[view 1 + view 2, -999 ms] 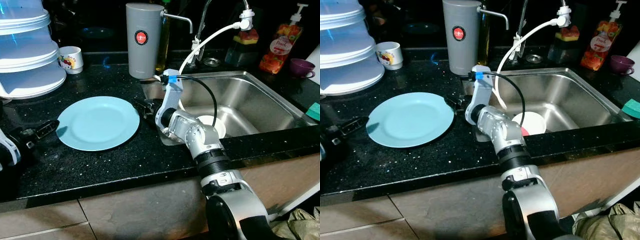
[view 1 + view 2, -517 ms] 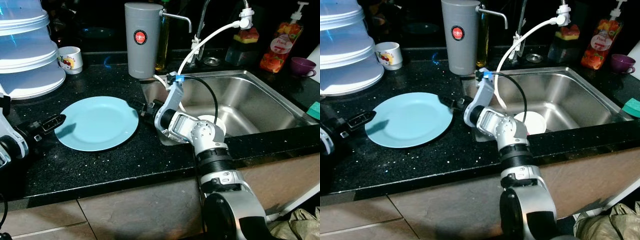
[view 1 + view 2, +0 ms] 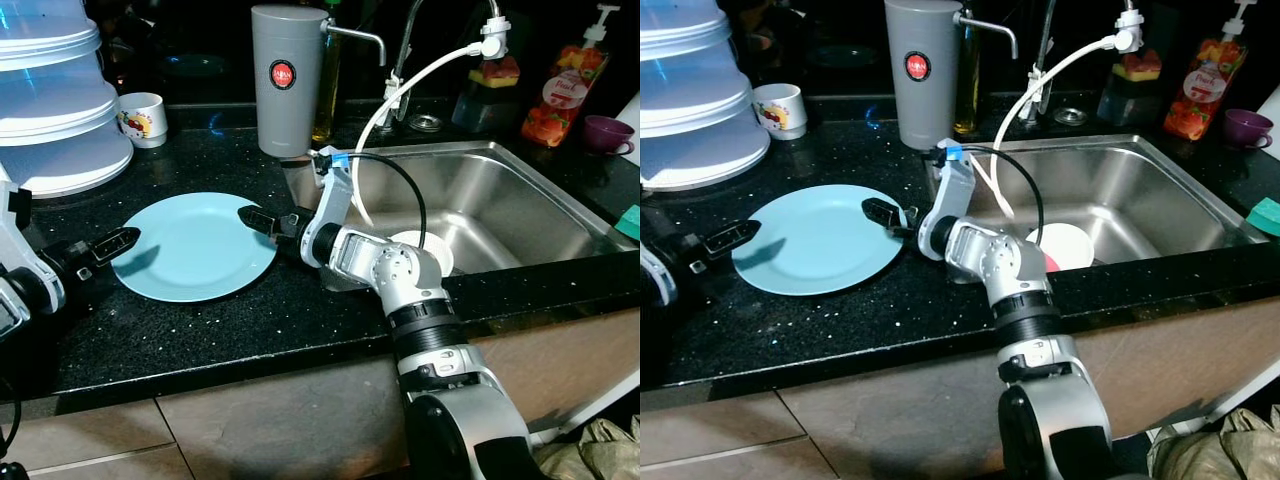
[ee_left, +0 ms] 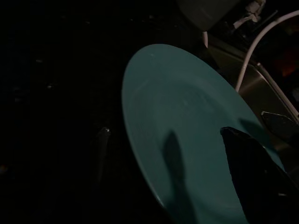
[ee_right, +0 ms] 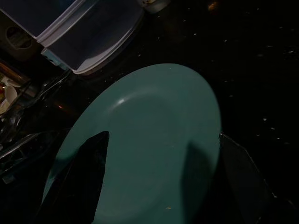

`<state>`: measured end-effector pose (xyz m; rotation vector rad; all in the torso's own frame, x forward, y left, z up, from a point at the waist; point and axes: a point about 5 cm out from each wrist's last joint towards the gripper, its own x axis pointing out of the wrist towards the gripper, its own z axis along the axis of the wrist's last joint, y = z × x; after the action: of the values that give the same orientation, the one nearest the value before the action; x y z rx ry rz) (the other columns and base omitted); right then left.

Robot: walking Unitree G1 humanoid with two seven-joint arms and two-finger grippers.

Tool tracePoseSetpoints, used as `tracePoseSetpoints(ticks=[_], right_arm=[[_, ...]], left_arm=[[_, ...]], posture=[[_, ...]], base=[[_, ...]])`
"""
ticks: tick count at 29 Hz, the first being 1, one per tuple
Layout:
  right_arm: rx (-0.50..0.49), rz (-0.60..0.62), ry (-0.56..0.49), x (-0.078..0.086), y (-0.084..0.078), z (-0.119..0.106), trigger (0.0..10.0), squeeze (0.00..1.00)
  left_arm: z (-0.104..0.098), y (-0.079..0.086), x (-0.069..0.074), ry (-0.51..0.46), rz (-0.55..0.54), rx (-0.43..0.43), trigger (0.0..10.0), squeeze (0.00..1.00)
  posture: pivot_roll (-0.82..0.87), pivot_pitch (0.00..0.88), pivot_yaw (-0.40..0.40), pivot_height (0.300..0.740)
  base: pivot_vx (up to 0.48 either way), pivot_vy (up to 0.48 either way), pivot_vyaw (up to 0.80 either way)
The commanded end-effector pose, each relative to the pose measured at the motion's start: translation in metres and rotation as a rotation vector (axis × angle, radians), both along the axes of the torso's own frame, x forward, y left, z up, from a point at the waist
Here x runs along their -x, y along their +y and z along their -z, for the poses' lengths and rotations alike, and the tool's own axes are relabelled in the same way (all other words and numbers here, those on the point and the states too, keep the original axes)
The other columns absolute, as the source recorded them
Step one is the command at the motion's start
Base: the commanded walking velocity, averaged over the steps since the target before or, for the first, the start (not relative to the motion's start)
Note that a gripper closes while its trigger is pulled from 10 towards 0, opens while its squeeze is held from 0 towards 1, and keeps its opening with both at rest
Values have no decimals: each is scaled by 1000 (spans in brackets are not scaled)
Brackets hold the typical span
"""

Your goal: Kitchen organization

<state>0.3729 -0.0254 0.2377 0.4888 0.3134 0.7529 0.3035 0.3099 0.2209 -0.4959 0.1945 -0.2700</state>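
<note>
A round, pale blue plate lies flat and right side up on the black speckled worktop, left of the steel sink. It is plain, smooth and empty, with a shallow raised rim. It sits in front of the grey canister and near the stack of white containers. Dark shadows fall across both its left and right edges.
</note>
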Motion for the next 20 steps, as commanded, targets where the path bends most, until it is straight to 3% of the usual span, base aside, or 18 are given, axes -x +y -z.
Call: tracePoseSetpoints(ticks=[1,9,15,20], right_arm=[[33,24,-21,-1,-4,2,10000,0],[105,30,-29,0,-7,14,10000,0],[162,-17,-11,5,0,26,10000,0],[104,-57,42,11,9,26,10000,0]], left_arm=[[21,-6,-1,99,18,20,10000,0],[22,-9,-1,96,32,2,10000,0],[21,-12,-3,104,49,-8,10000,0],[21,-14,-4,100,62,-2,10000,0]], posture=[[41,110,-59,740],[40,116,-67,740],[48,132,-73,740],[43,143,-69,740]], base=[[0,0,0],[0,0,0],[0,0,0],[0,0,0]])
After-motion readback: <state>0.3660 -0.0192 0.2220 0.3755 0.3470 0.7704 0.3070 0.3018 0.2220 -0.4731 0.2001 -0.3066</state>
